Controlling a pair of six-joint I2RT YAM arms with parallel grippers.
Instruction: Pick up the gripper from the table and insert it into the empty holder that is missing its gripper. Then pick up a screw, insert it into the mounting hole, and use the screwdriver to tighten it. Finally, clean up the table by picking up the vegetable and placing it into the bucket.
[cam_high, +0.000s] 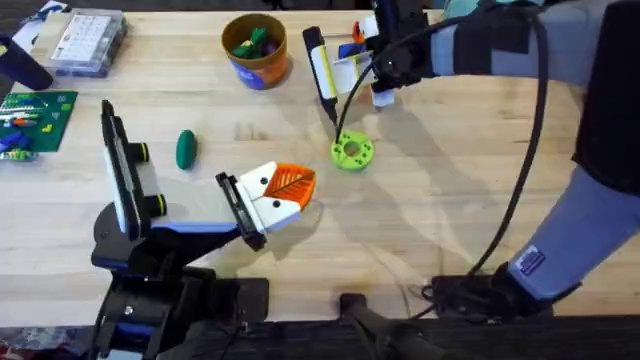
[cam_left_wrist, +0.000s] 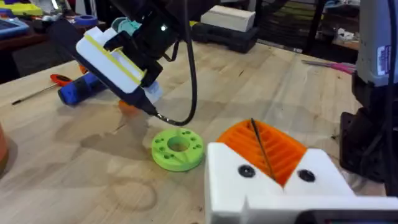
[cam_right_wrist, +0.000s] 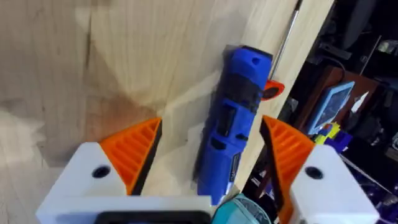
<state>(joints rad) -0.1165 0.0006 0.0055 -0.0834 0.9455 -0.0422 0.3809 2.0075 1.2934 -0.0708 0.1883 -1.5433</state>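
Note:
The blue screwdriver (cam_right_wrist: 233, 118) lies on the table (cam_high: 450, 200) at the far middle, between the orange pads of my right gripper (cam_right_wrist: 211, 146), which is open and straddles it without touching. The lime-green disc (cam_high: 352, 152) with the mounting hole (cam_left_wrist: 178, 144) sits just in front of it. My left gripper (cam_high: 290, 188) hovers shut to the near left of the disc, with nothing visible between its pads. The dark green vegetable (cam_high: 186, 148) lies to the left. The bucket (cam_high: 255, 48) stands at the back. The loose gripper, holder and screw are out of view.
A red-handled tool (cam_right_wrist: 273, 90) lies right behind the screwdriver. A clear parts box (cam_high: 90, 40) and a green board (cam_high: 35, 115) sit at the far left. The right arm's black cable (cam_high: 340, 110) hangs down near the disc. Toy pieces fill the bucket.

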